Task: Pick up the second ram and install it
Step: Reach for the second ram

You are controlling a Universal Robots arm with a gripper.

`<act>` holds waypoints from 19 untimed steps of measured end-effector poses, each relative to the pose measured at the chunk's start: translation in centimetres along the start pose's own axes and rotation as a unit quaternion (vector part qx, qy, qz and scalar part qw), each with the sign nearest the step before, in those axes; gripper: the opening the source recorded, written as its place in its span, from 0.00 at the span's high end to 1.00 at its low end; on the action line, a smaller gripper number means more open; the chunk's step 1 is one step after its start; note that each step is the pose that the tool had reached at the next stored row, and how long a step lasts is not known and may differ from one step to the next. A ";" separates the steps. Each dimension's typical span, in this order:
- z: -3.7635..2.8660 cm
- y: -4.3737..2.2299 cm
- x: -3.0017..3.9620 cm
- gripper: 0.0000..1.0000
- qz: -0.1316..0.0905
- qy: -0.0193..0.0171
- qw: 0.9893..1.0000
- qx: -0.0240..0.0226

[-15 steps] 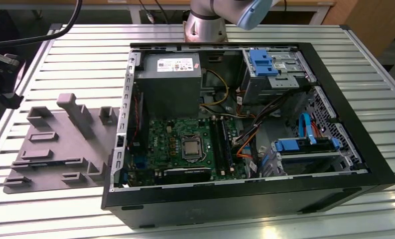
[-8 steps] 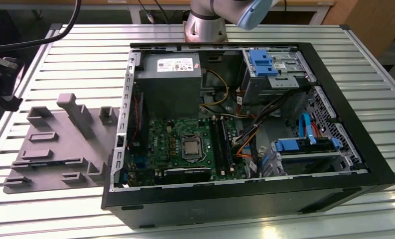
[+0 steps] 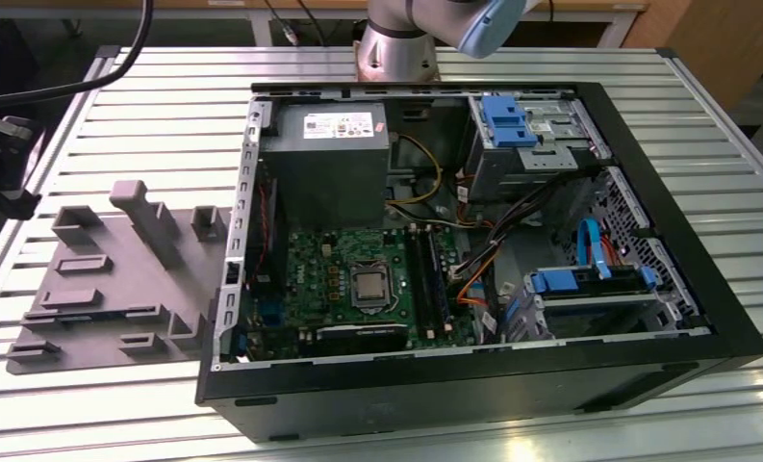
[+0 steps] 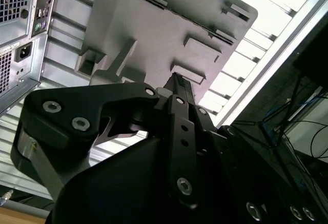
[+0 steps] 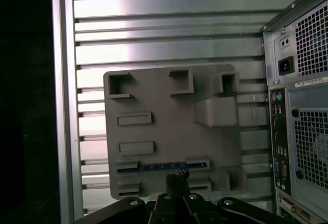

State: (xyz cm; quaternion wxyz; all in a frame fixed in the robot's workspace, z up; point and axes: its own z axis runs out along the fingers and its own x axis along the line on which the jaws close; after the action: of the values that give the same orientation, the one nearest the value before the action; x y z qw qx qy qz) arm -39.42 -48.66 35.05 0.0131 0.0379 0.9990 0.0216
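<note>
The second ram (image 5: 154, 167) is a thin dark blue stick standing on edge between two holders of the grey fixture tray (image 5: 169, 111). In the first wrist view my gripper (image 5: 177, 179) hovers well above the tray, its fingertips close to the ram's line, shut with nothing between them. In the second wrist view the gripper (image 4: 177, 80) shows its black fingers pressed together, pointing at the tray (image 4: 154, 34). The exterior view has the tray (image 3: 99, 279) on the table at its left, beside the open computer case (image 3: 484, 385) with the green motherboard (image 3: 343, 269) and its long black slots (image 3: 430, 279).
Inside the case are a grey power-supply box (image 3: 323, 159), blue drive brackets (image 3: 510, 120), and orange and black cables (image 3: 477, 279). The case's rear panel (image 5: 302, 106) stands close to the tray. The slatted metal table (image 3: 138, 125) ends at an edge (image 5: 64, 106) beyond the tray.
</note>
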 end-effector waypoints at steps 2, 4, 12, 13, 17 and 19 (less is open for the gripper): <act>0.08 -0.05 0.10 0.89 0.000 0.000 1.000 0.000; 0.15 -0.12 0.21 0.89 0.000 0.000 1.000 0.000; 0.45 -0.44 0.62 0.89 0.000 0.000 1.000 0.000; 0.49 -0.48 0.66 0.89 0.000 0.000 1.000 0.000; 0.69 -0.63 0.85 0.89 0.000 0.000 1.000 0.000; 0.80 -0.68 0.97 0.89 0.000 0.000 1.000 0.000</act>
State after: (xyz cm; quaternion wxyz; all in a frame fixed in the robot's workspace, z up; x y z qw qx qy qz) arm -40.42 -49.24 34.19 0.0130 0.0379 0.9990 0.0217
